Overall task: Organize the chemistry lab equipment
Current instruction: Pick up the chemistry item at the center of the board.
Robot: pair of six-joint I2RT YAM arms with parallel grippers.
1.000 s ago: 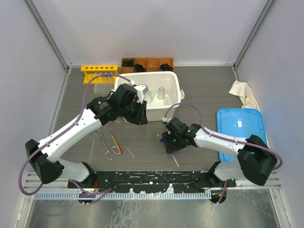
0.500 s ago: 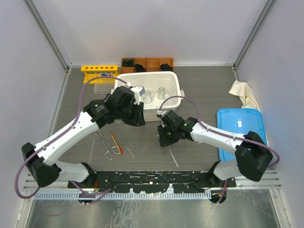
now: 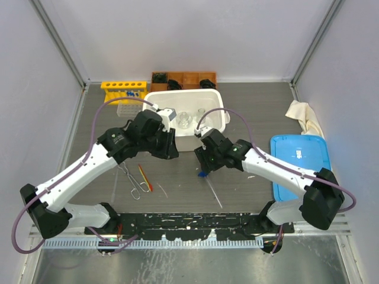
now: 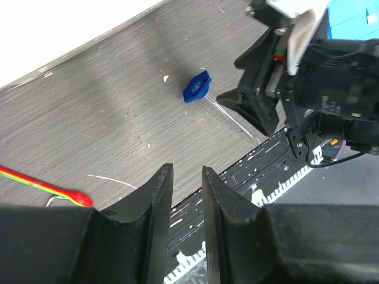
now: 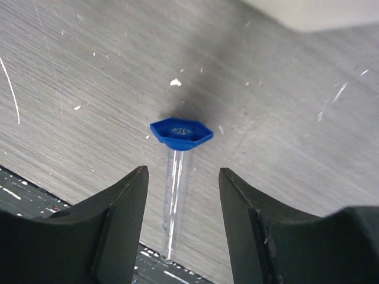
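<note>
Right pincer (image 5: 182,171) hangs open over a loose test tube (image 5: 180,134) near the white bin (image 3: 183,93), flasks (image 3: 185,120) inside, tongs (image 3: 131,180) not yet stowed.

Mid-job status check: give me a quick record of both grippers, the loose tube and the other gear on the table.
left gripper: narrowly parted, empty
right gripper: open, astride the test tube
test tube: blue-capped, lying flat on table, ungripped
tongs: on table, beside red-orange stick
flasks: in white bin
</note>
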